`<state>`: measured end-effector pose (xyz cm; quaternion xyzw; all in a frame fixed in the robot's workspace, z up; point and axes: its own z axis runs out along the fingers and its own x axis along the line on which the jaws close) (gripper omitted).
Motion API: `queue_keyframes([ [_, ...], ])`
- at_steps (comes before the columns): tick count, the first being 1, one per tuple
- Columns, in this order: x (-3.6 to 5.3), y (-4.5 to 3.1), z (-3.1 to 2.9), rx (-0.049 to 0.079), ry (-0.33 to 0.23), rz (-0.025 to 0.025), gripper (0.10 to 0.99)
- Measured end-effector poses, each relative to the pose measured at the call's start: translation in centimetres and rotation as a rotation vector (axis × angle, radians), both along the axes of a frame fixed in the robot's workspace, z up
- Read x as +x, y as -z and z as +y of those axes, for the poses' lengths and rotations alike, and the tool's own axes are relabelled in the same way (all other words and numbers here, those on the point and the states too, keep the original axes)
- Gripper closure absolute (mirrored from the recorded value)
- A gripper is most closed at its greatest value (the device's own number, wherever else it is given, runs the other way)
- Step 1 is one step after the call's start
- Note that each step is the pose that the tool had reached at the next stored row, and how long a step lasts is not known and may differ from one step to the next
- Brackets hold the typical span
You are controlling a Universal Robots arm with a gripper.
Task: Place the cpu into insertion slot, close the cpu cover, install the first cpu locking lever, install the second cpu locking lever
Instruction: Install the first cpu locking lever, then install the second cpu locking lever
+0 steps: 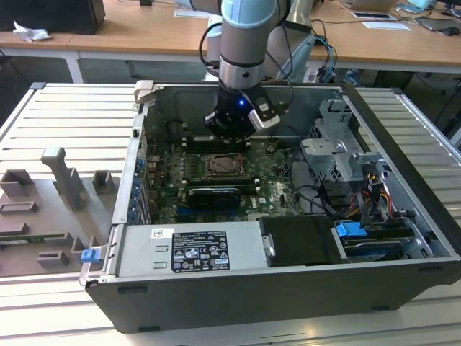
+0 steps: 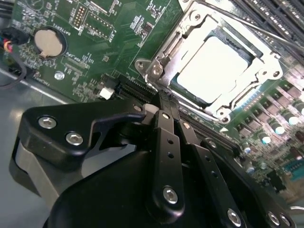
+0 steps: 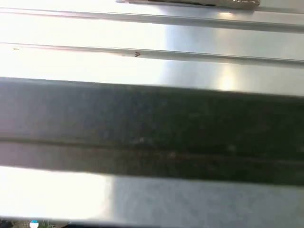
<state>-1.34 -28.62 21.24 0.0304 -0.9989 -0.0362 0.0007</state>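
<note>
Black and blunt, my pincer (image 1: 229, 133) hangs over the back part of the open grey computer case (image 1: 403, 267) in the exterior view, just above the green circuit board (image 1: 270, 189) and just behind the square dark insertion slot with its silver metal rim (image 1: 226, 166); from here I cannot tell how my fingers stand. In the second wrist view my black fingers (image 2: 167, 124) lie pressed together, pinching nothing, their tips near the slot's corner but apart from it. There the small flat square cpu with its pale silver face (image 2: 212, 62) sits inside the insertion slot (image 2: 156, 71), and the thin silver cpu cover frame (image 2: 264, 59) seems to lie flat around it, its window showing the chip. A round silver coin battery (image 2: 48, 42) sits well apart on the board. In the first wrist view I see the case's dark wall (image 3: 152, 128) between pale ribbed metal bands (image 3: 152, 33). I judge the placing done and the cover down, so the locking levers are the step in hand; that calls for a fine, low approach with closed tips.
</note>
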Motion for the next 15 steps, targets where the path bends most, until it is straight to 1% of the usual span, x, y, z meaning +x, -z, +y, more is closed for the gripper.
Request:
queue_keyframes([
  [15, 0.0, -0.01, -0.51, 0.0, 0.0, 0.0001, 0.98],
])
